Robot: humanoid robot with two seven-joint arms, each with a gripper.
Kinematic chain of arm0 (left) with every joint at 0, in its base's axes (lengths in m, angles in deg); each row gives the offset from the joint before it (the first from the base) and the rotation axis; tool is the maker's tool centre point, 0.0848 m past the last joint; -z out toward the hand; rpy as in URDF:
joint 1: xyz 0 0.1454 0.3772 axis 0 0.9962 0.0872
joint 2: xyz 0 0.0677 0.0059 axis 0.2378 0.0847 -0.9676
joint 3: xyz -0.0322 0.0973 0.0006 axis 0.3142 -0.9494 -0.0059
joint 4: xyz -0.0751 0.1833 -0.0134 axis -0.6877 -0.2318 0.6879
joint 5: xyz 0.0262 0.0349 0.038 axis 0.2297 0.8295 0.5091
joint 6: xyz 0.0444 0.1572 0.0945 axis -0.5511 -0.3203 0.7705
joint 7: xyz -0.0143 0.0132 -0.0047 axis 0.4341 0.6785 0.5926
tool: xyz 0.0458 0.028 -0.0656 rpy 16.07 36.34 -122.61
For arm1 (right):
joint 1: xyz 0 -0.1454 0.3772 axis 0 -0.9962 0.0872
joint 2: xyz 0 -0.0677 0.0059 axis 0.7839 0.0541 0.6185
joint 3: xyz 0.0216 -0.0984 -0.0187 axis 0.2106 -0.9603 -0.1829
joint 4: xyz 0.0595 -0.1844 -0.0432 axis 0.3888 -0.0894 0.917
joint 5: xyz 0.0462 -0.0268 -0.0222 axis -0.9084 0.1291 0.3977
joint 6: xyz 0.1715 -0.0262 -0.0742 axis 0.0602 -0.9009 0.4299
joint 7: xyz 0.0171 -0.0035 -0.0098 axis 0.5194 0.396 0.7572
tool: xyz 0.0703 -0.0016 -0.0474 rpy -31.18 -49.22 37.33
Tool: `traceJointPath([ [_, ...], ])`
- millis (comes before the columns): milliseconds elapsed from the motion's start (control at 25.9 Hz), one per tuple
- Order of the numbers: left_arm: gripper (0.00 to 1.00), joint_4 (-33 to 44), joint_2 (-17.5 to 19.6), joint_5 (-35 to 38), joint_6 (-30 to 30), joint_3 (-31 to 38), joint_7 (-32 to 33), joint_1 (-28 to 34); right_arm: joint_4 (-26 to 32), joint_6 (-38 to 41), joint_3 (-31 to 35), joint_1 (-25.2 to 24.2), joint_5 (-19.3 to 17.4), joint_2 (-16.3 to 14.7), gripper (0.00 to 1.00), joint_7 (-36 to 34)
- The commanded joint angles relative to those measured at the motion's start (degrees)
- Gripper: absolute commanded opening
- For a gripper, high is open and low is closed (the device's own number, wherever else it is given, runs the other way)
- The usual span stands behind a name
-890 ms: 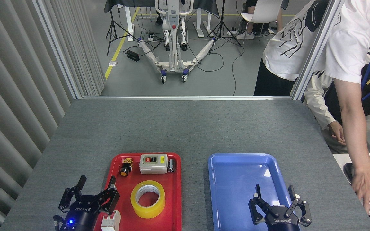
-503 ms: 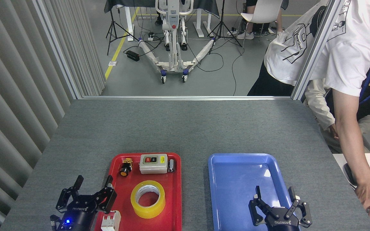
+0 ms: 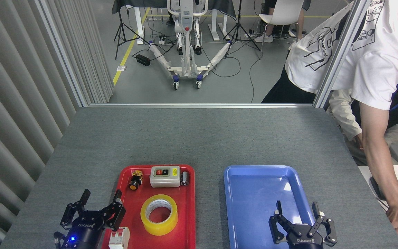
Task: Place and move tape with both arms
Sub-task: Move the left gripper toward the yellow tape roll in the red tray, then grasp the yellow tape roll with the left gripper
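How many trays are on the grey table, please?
2. The red tray lies left of centre and holds the tape and small electrical parts. The blue tray lies to its right, apart from it. No other tray shows.

Far half of table (image 3: 199, 135) bare, free passage. Gap between red tray (image 3: 188, 221) and blue tray (image 3: 233, 207) open. Switch box (image 3: 164, 176) and push button (image 3: 135, 181) crowd red tray's far end. Person's arm (image 3: 375, 155) overhangs right edge.
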Motion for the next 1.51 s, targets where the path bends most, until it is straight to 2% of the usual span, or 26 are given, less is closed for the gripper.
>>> traceJointPath([
  [0, 1.0, 0.13, -0.04, -0.01, 0.05, -0.02, -0.01, 0.0, 0.0, 0.93, 1.05, -0.52, 0.0, 0.0, 1.0, 0.0],
  [193, 1.0, 0.04, 0.23, -0.09, 0.85, -0.72, 0.7, -1.15, 0.0, 1.11, 1.14, -0.69, 0.0, 0.0, 1.0, -0.08],
  [271, 1.0, 0.39, 0.4, -0.27, 0.85, -2.66, 4.39, -3.61, 0.0, 1.11, 1.14, -0.69, 0.0, 0.0, 1.0, -0.08],
  [387, 1.0, 1.62, 2.51, -0.36, 0.49, -5.47, 18.18, -8.18, 0.0, 1.11, 1.32, -0.69, 0.0, -0.09, 1.0, -0.08],
  [503, 1.0, 1.71, 3.13, -0.45, 0.32, -5.65, 32.25, -10.46, 0.0, 1.11, 1.67, -0.78, -0.09, -0.09, 1.0, -0.08],
  [657, 1.0, 3.82, 2.43, -0.45, 0.23, -6.88, 42.53, -10.99, 0.0, 1.19, 1.84, -0.96, -0.35, -0.09, 1.0, -0.61],
  [812, 1.0, 3.47, 0.67, -0.88, 0.23, -10.13, 45.7, -11.69, 0.08, 1.19, 1.93, -1.05, -2.46, 0.0, 0.99, -1.05],
  [1006, 1.0, -4.62, -1.44, -0.89, 0.14, -12.33, 47.54, -16.0, 0.08, 2.25, 2.02, -1.13, -3.34, -0.09, 0.99, -1.4],
  [1160, 0.99, -8.39, -1.88, -0.88, 0.05, -12.33, 52.9, -18.2, 0.08, 2.77, 2.02, -1.13, -5.27, 0.09, 0.99, -1.4],
  [1238, 0.95, -8.92, -1.88, -0.8, 0.05, -12.33, 53.69, -18.29, 0.08, 2.77, 2.02, -1.13, -5.45, 0.09, 0.99, -1.4],
  [1315, 0.85, -9.71, -1.79, -0.8, 0.14, -12.41, 53.87, -18.37, 0.08, 2.86, 1.93, -1.13, -5.36, 0.09, 0.99, -2.28],
  [1431, 0.82, -11.3, -1.88, -0.36, 0.14, -12.41, 54.13, -18.55, 0.08, 2.86, 1.93, -1.13, -5.36, 0.09, 1.0, -3.25],
  [1470, 0.77, -11.56, -1.88, -0.09, 0.14, -12.33, 54.57, -18.55, 0.08, 2.86, 1.93, -1.13, -5.36, 0.09, 1.0, -3.25],
])
